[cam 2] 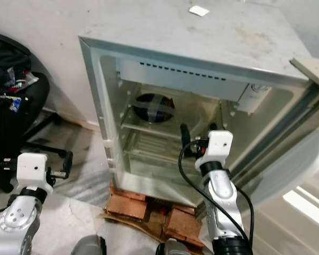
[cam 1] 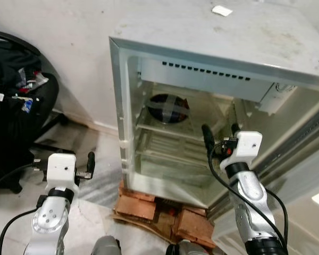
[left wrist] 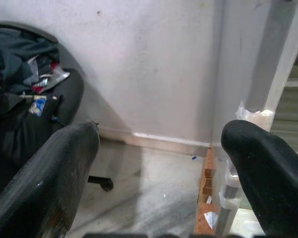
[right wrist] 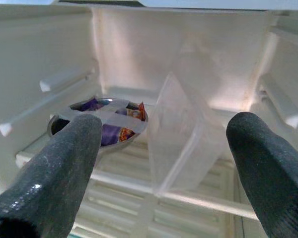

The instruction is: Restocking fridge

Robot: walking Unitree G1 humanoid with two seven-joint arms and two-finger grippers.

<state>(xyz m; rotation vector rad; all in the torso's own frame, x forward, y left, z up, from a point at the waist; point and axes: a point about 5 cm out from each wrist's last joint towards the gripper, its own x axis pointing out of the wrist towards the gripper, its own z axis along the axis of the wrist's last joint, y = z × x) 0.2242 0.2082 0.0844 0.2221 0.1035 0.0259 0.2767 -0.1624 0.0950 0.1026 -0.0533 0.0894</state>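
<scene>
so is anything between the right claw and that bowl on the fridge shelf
Nothing visible blocks it. The open right claw is at the mouth of the fridge, and the taped bowl sits on the upper shelf ahead. A clear plastic container stands beside the bowl, not in front of it.

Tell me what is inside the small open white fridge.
Inside the small open white fridge, a round metal bowl with tape strips across its top sits on the upper wire shelf. A clear plastic piece leans beside it. The bowl's contents are purple and orange packets.

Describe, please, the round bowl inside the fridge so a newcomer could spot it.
Look into the open fridge on its brick base. On the upper wire shelf, toward the back left, sits a round dark bowl, a clear plastic piece beside it, with pale tape strips crossed over its top.
</scene>
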